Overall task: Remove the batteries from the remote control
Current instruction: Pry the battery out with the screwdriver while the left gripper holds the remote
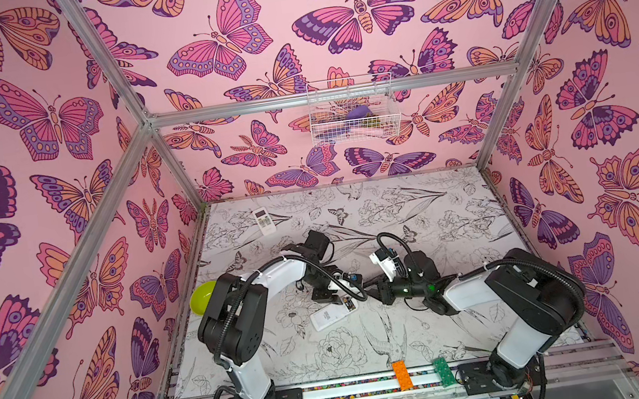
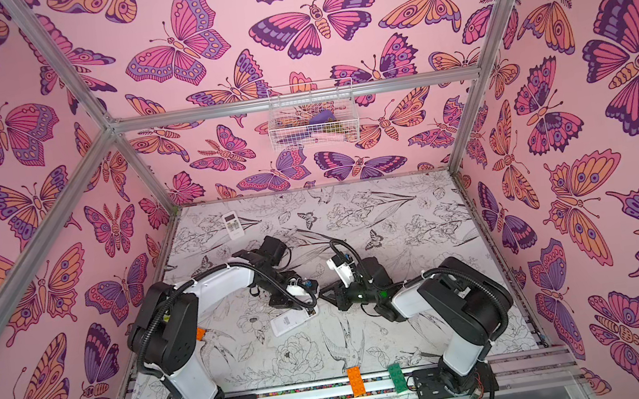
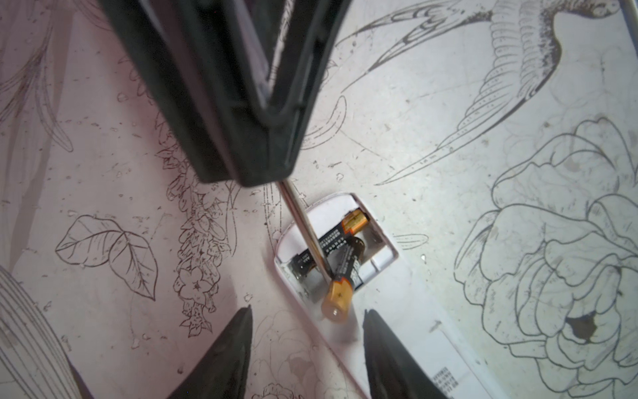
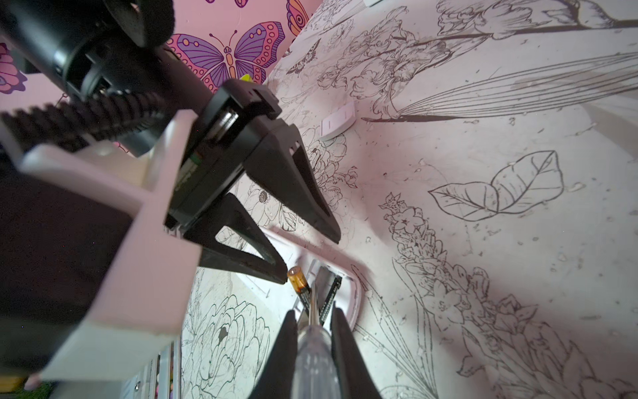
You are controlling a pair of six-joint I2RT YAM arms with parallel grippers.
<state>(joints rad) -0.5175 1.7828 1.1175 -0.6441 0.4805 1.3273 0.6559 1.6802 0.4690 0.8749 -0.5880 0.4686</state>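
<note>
Inside remote control (image 3: 328,210), 2 batteries (image 3: 345,266) (1 tilted up), 1 screwdriver (image 3: 301,221)

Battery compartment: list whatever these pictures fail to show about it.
- Screwdriver tip: left wrist view, lost beneath the raised battery.
- Second battery: same view, shaft crosses it, one end in shadow.
- Compartment: both top views, too small to count cells.
- Remote: left wrist view, far end cut off by the frame edge.
</note>
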